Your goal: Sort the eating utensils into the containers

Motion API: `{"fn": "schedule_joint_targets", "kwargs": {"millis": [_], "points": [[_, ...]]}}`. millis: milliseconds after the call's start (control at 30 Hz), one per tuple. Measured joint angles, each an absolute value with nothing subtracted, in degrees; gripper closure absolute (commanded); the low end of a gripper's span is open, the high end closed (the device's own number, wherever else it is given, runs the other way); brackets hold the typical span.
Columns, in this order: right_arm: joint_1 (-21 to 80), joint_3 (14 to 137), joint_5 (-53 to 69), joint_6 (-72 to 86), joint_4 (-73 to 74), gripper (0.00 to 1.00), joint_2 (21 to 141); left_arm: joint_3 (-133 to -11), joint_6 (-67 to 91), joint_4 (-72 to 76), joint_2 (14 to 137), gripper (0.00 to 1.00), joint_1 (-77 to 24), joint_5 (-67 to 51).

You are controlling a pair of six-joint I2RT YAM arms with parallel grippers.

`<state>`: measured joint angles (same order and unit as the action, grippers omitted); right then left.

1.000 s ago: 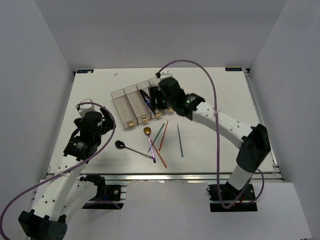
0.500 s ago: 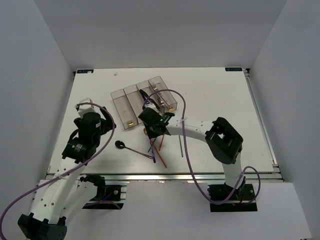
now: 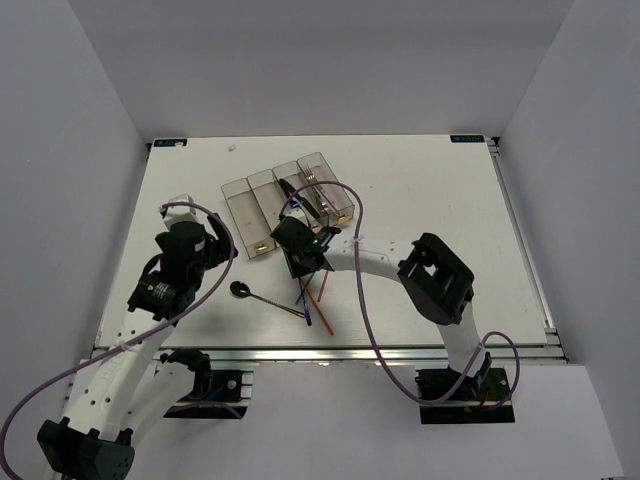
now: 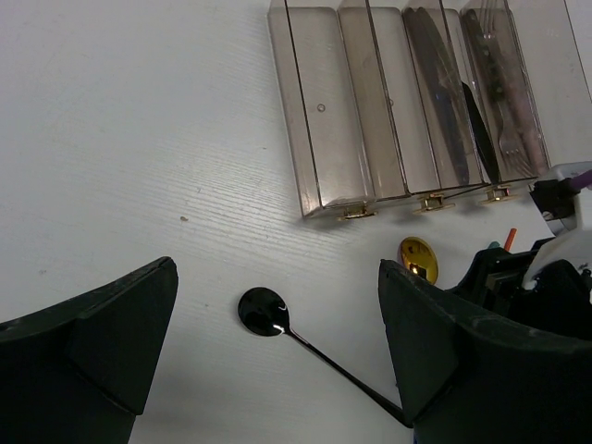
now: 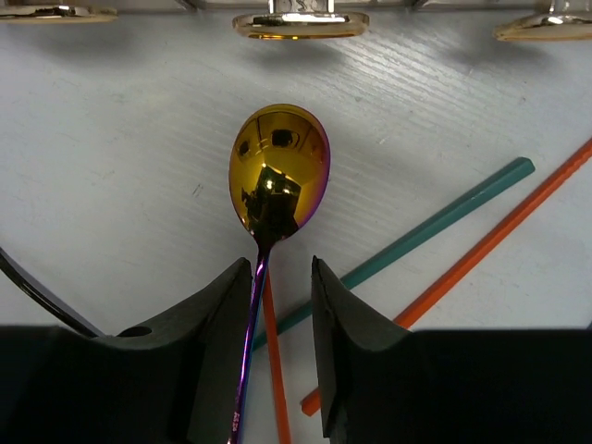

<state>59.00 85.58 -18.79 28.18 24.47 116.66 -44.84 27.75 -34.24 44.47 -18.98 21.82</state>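
Observation:
A gold-bowled spoon lies on the white table just below the containers, its iridescent handle running back between the fingers of my right gripper. The jaws are open and narrow; the handle sits against the left finger, with a gap to the right one. A teal chopstick and orange chopsticks cross under the handle. A black spoon lies to the left, below my open left gripper, which hangs above the table. A dark knife and a fork lie in the two right bins.
The four joined bins slant across the table's middle, with small brass tags at their near ends. The right arm's purple cable loops over the bins. White walls enclose the table on three sides.
My right arm has swung down from over the bins to the gold spoon. Its jaws have narrowed around the handle. The left arm has barely moved.

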Motion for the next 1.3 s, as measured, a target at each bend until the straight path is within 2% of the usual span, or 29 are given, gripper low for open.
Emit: {"fn": "schedule_joint_targets", "kwargs": {"millis": [300,400,500,567,600,633,1033,1300], "points": [[59.0,86.6,-18.0,28.6,23.8,0.67,119.4,-44.8,27.4,-34.2,44.5,0.02,-19.0,21.2],[59.0,86.7,-18.0,28.8,23.8,0.78,119.5,-44.8,27.4,-34.2,44.4,0.02,-19.0,20.9],[59.0,87.6,-18.0,29.1,23.8,0.80,119.9,-44.8,27.4,-34.2,44.4,0.02,-19.0,20.8],[59.0,88.0,-18.0,29.3,23.8,0.87,119.9,-44.8,27.4,-34.2,44.4,0.02,-19.0,20.6],[59.1,88.1,-18.0,29.3,23.7,0.97,119.9,-44.8,27.4,-34.2,44.4,0.02,-19.0,20.5],[59.1,88.1,-18.1,29.3,23.7,1.00,119.9,-44.8,27.4,-34.2,44.4,0.02,-19.0,20.5],[59.4,87.7,-17.6,29.7,22.4,1.00,119.4,-44.8,27.2,-34.2,44.4,0.02,-19.0,20.3],[60.3,82.8,-16.6,30.1,22.0,1.00,109.8,-44.8,27.2,-34.1,44.4,0.02,-19.0,20.3]]}}
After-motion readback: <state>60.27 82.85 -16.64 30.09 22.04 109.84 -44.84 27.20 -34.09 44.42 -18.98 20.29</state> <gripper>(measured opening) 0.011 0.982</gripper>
